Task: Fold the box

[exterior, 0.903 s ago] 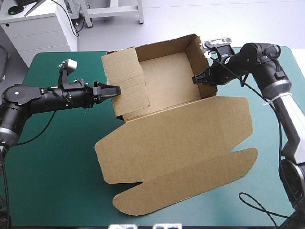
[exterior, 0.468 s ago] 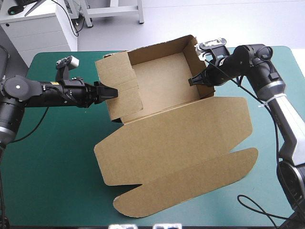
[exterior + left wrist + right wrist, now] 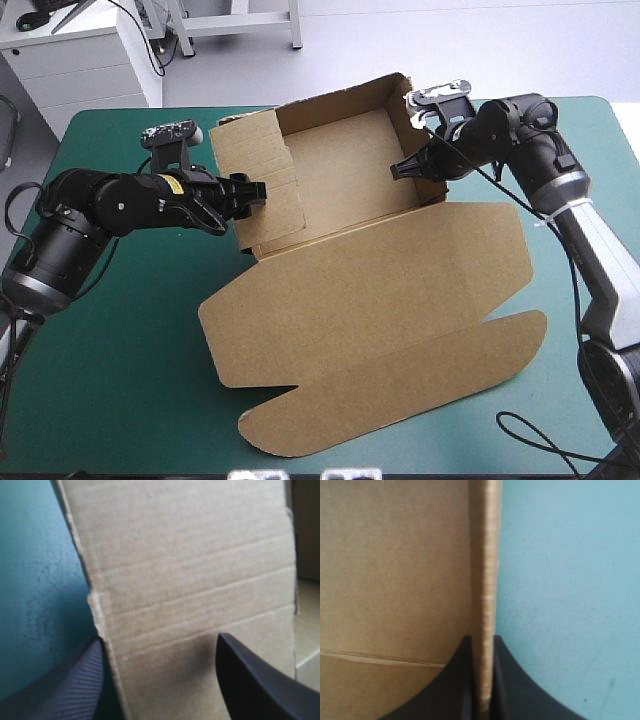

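Brown box on the table, walls up, lid flat, right hand clamped on one wall, left hand apart around the other.

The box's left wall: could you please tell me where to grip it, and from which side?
Probably its top edge. The left wall stands upright with bare teal-green cover outside it, so fingers coming from the table's left can straddle the board, one inside, one outside, as the left gripper does.

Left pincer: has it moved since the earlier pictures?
Yes. The left pincer has turned, its fingers staying nearly in place at the box's left wall.
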### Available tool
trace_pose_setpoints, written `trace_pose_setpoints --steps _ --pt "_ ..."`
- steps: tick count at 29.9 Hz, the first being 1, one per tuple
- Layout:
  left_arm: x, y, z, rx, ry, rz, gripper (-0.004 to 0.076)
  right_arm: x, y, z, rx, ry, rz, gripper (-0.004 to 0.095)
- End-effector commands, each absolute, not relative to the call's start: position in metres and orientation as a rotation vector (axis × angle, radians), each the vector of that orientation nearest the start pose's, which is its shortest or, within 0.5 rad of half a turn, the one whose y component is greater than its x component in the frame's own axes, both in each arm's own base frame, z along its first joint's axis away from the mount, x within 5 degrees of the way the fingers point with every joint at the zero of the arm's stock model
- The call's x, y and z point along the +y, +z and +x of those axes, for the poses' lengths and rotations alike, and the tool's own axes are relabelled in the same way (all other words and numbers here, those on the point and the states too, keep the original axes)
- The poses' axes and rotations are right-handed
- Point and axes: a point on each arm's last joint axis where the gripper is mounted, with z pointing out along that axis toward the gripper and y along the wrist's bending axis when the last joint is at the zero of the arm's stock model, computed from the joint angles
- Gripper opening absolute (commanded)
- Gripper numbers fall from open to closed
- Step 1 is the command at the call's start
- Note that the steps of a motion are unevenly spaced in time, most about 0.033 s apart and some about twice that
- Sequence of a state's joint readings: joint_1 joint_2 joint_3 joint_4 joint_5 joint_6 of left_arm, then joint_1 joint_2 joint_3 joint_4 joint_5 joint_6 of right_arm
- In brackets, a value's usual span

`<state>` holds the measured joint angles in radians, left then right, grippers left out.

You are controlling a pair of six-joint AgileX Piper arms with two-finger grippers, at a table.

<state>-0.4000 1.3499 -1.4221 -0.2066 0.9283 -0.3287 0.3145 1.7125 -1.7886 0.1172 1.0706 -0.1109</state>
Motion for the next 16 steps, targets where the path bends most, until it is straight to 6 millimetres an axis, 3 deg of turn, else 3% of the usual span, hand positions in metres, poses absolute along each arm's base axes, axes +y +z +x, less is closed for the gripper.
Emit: trace_pose_setpoints --steps 1,6,16 --pt "-0.132 0.425 0.25 2.299 -0.604 -0.033 0.0457 0.127 0.422 0.345 2.287 0.299 -0.457 -0.0012" --pt "-0.143 0.415 0.253 2.326 -0.492 -0.068 0.0456 0.128 0.424 0.343 2.28 0.32 -0.458 -0.0012" --pt "-0.151 0.399 0.262 2.408 -0.532 -0.24 0.0456 0.126 0.43 0.34 2.256 0.316 -0.454 -0.0012"
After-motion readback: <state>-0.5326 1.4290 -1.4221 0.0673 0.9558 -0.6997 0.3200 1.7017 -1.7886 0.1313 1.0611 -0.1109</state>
